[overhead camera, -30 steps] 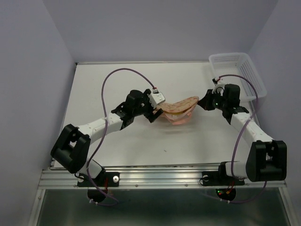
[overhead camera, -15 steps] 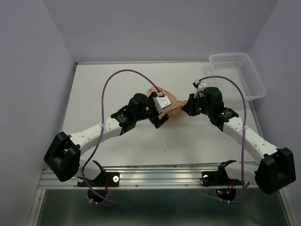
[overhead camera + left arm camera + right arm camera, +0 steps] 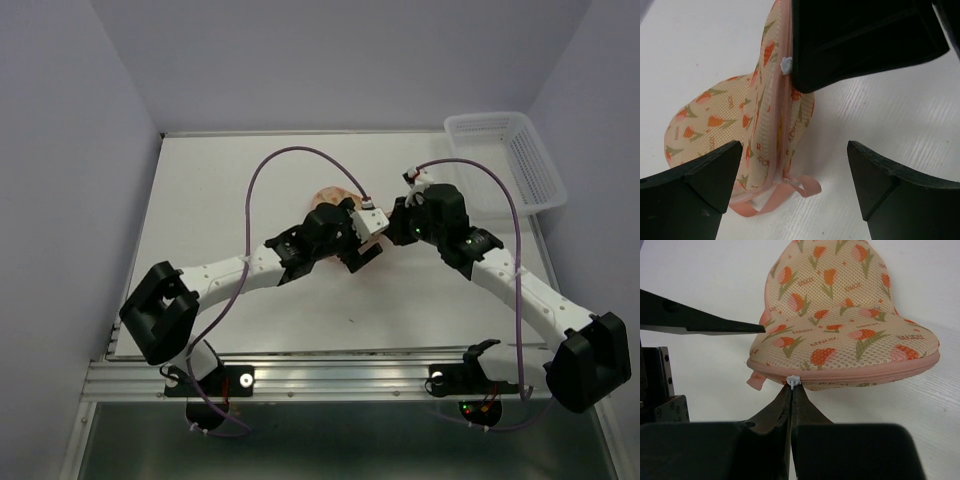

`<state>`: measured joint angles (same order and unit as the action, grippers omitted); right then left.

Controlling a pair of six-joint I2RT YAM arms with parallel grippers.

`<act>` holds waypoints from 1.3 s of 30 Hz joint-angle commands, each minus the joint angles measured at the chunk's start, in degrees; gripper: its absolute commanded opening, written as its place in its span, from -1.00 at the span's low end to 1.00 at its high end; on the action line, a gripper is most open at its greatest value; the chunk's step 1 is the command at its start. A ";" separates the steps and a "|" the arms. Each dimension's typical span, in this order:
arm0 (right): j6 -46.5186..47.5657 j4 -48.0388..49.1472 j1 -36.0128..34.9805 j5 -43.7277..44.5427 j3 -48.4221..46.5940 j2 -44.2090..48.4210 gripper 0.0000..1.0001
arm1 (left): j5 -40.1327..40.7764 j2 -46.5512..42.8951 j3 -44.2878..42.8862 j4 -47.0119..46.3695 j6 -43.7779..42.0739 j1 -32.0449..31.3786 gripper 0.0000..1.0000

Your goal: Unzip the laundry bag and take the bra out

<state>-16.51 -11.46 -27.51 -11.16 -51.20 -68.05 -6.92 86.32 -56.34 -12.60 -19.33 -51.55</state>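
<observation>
The right gripper (image 3: pixel 791 395) pinches the white zip pull (image 3: pixel 793 381) at the laundry bag (image 3: pixel 840 325) edge, six o'clock (zip looks partly open); the left gripper (image 3: pixel 794 150) hangs spread wide over it.

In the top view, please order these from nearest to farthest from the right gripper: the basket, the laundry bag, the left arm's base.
1. Laundry bag: just left of the right gripper, which pinches its zip pull.
2. Basket: behind the gripper, at the far right.
3. Left arm's base: at the near edge, far left.
</observation>
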 commanded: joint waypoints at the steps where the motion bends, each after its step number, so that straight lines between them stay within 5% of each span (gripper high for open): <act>1: -0.28 1.09 -1.15 -1.76 -2.50 1.78 -0.99 | 2.26 0.77 -4.66 -3.66 -1.50 -0.04 0.98; 3: -0.27 1.18 -1.15 -1.76 -2.50 2.04 -0.99 | 2.70 2.53 -5.97 -3.84 -1.93 -0.04 0.98; 6: -0.01 1.09 -1.15 -1.50 -2.76 2.13 -0.99 | 3.05 4.90 -8.17 -2.52 -2.29 -0.04 0.48; 7: 0.08 1.01 -1.15 -1.50 -2.76 2.05 -0.99 | 3.92 5.69 -8.87 -2.34 -2.03 -0.04 -0.16; 10: 0.08 0.66 -1.15 0.51 -2.68 1.78 -0.99 | 5.06 6.31 -9.32 -2.17 -1.94 -0.04 -1.00; 22: 2.36 -3.91 -0.01 14.32 -6.28 0.03 -0.99 | 0.68 2.89 -5.72 -2.08 -5.36 -0.04 -1.00; 39: 4.12 -4.80 14.67 4.66 -5.05 -5.16 -0.99 | -7.23 -9.24 1.49 -4.27 -10.90 0.05 -1.00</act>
<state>-14.52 -17.87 -14.83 -6.50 -56.77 -72.05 -11.64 82.06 -56.27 -13.98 -27.62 -51.66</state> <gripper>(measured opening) 0.021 0.058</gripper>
